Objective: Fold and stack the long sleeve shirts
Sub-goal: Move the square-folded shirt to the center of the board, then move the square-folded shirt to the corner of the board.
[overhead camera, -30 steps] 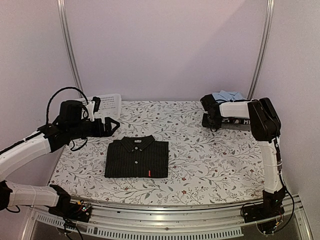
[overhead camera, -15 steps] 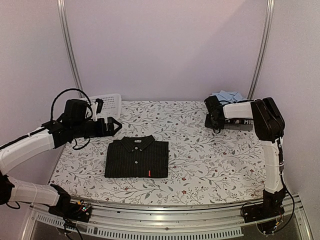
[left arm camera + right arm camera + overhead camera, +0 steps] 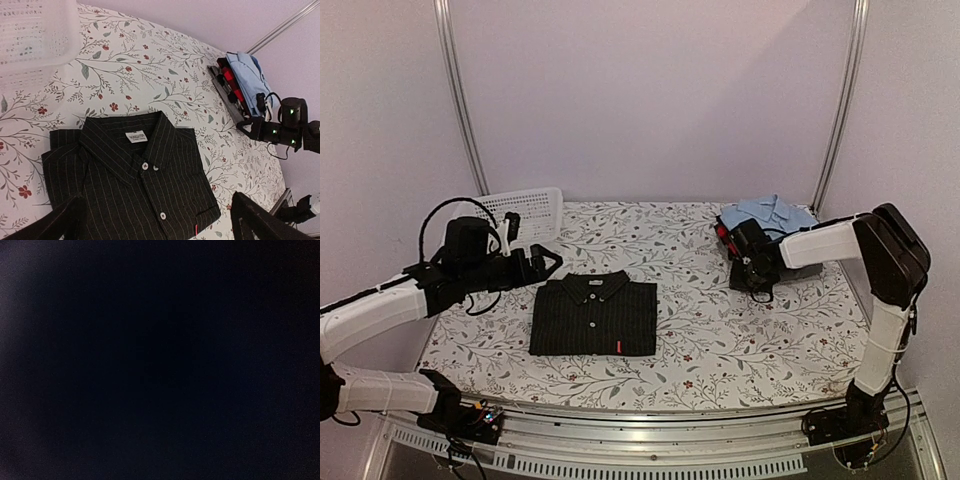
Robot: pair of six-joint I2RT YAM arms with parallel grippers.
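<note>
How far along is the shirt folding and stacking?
Done: the black pinstriped shirt lies folded mid-table. In hand: the right hand is shut at the edge of the far-right pile where the light blue shirt sits; its grip is unclear. Left to do: stacking the two; the left hand hovers open.

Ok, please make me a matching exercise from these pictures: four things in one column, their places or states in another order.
1 black pinstripe shirt
2 light blue shirt
3 white basket
4 left tool

A far left corner
B open and empty
C far right side
D folded, left of centre

Pairs: 1-D, 2-C, 3-A, 4-B
</note>
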